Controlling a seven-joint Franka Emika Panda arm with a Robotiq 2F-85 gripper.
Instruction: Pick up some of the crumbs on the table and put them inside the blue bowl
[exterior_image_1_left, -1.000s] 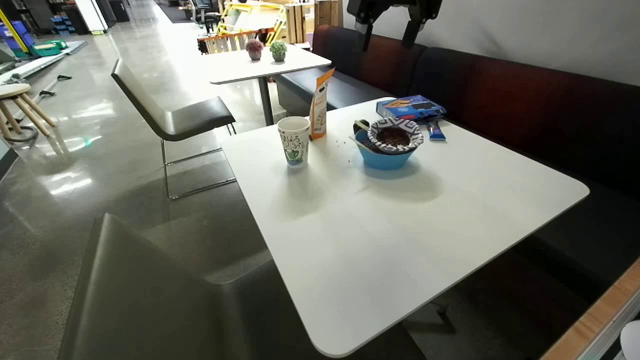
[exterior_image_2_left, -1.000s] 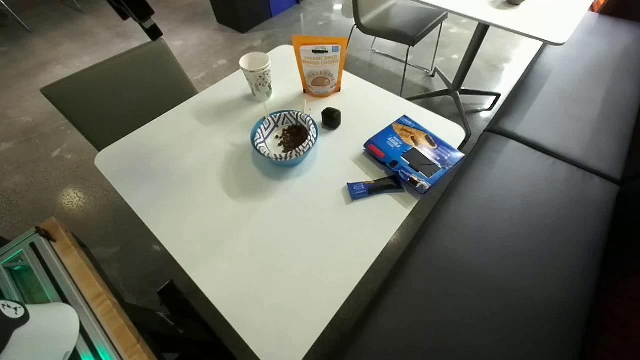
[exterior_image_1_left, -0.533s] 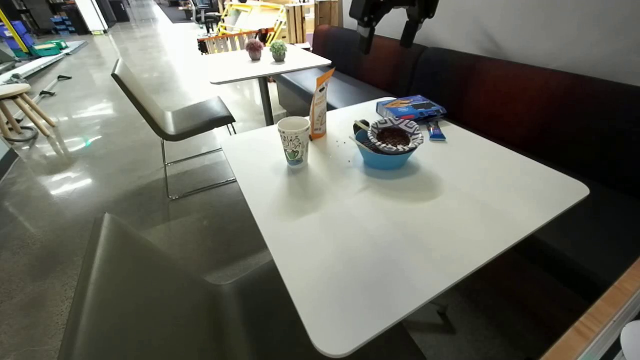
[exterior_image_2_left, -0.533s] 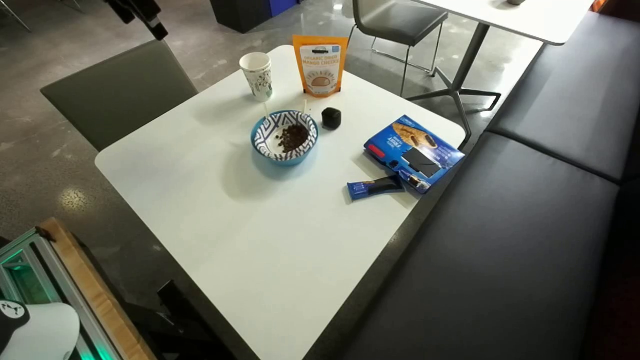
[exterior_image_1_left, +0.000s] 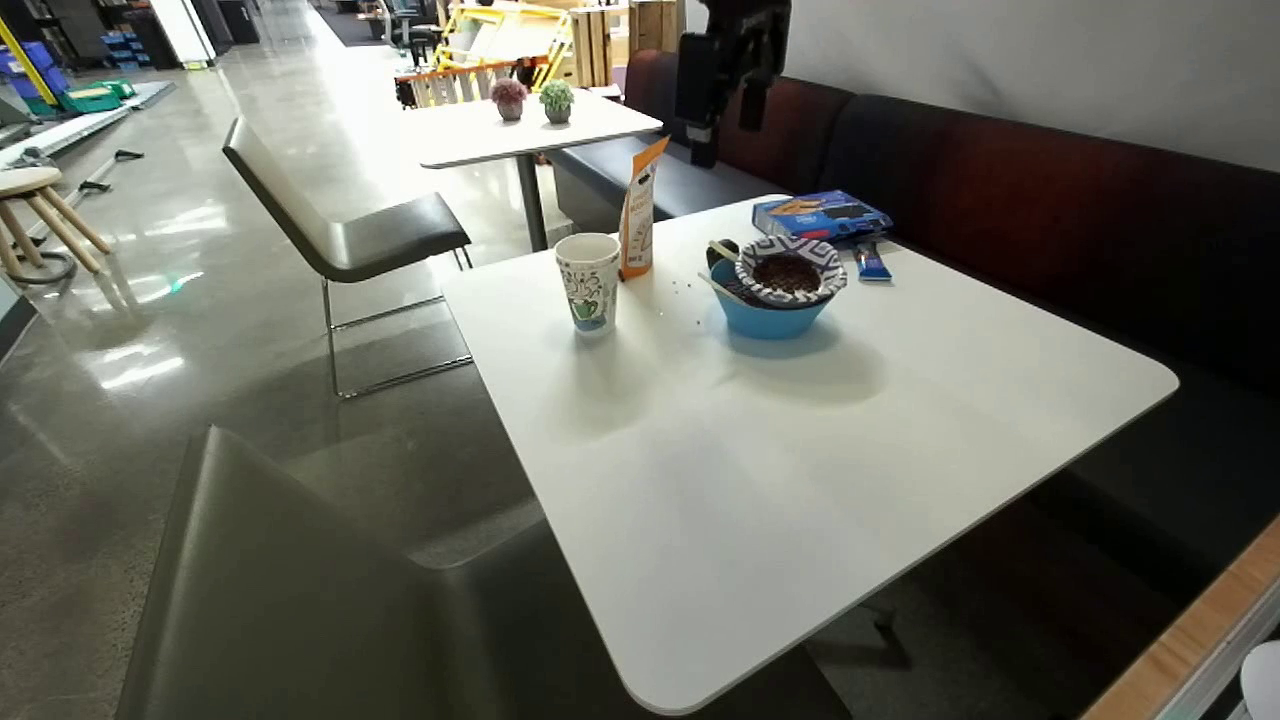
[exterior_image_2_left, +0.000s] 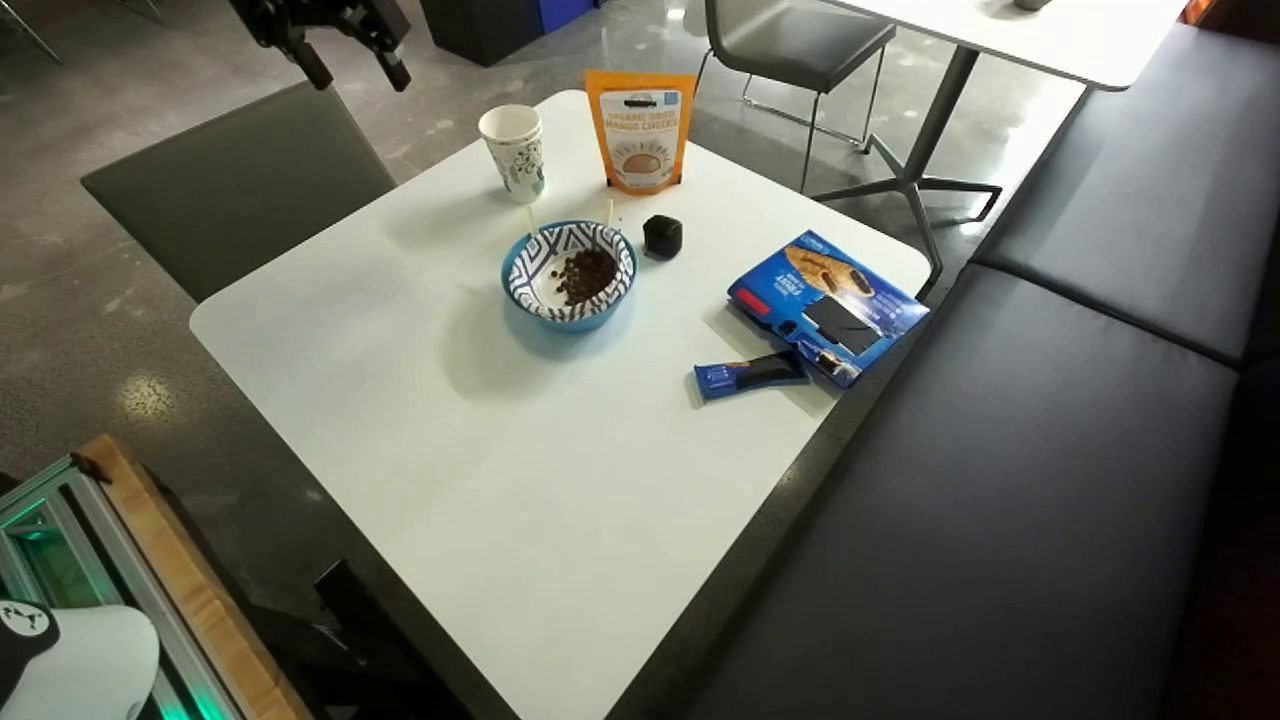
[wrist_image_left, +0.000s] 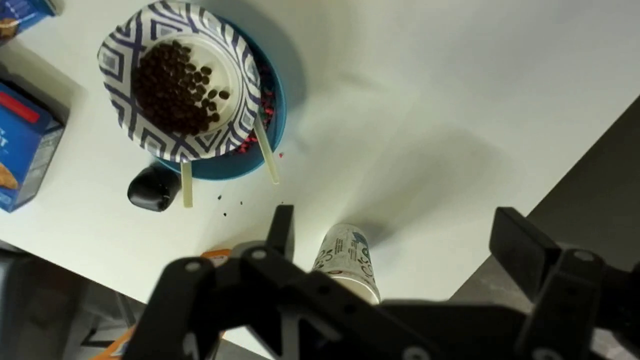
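The light-blue bowl (exterior_image_1_left: 768, 320) stands on the white table (exterior_image_1_left: 760, 480). A patterned paper bowl (exterior_image_2_left: 540, 290) holding brown pieces sits in its top. In the wrist view the blue bowl (wrist_image_left: 220, 169) shows dark and red bits inside and two pale sticks at its rim. A few dark crumbs (wrist_image_left: 225, 214) lie on the table between the blue bowl and the orange pouch, and they show as specks in an exterior view (exterior_image_1_left: 680, 287). My gripper (wrist_image_left: 395, 220) is open and empty, high above the table. It shows in both exterior views (exterior_image_1_left: 728, 130) (exterior_image_2_left: 358, 75).
A paper cup (exterior_image_2_left: 515, 155) and an upright orange pouch (exterior_image_2_left: 642, 140) stand near the crumbs. A black lump (exterior_image_2_left: 663, 237) sits beside the bowl. A blue box (exterior_image_2_left: 830, 305) and a blue packet (exterior_image_2_left: 750, 375) lie near the bench (exterior_image_2_left: 1000, 480). A chair (exterior_image_2_left: 240, 190) stands at the table's edge.
My gripper has turned and moved; it is lower and further left in an exterior view, and further right with both fingers showing in an exterior view. The objects on the table have not moved.
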